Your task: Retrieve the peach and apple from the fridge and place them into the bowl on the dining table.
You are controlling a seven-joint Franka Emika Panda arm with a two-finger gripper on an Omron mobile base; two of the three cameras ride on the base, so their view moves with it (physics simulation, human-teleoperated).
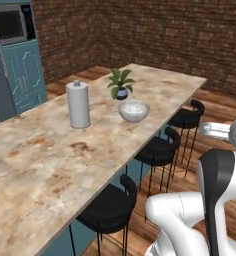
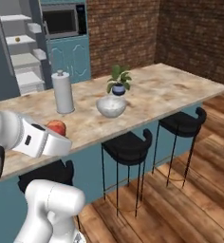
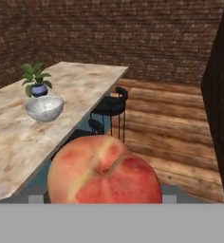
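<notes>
A red-orange peach [image 3: 104, 173] fills the bottom of the hand view, and my gripper [image 2: 56, 138] is shut on it, its fingertips hidden behind the fruit. The peach [image 2: 57, 127] hangs in the air short of the dining table [image 2: 171, 90], left of the bowl [image 2: 111, 106]. The pale speckled bowl [image 1: 134, 111] [image 3: 44, 108] stands empty mid-table. At the back left the fridge [image 2: 2, 71] is open, white shelves showing. A small round thing [image 2: 17, 39] lies on an upper shelf, too small to name. I cannot make out the apple.
A white canister [image 2: 63, 92] and a potted plant [image 2: 118, 80] stand on the table by the bowl. Three black stools [image 2: 128, 147] line the near side over wood floor. Teal cabinets with a microwave [image 2: 61, 21] stand beside the fridge. Brick walls lie behind.
</notes>
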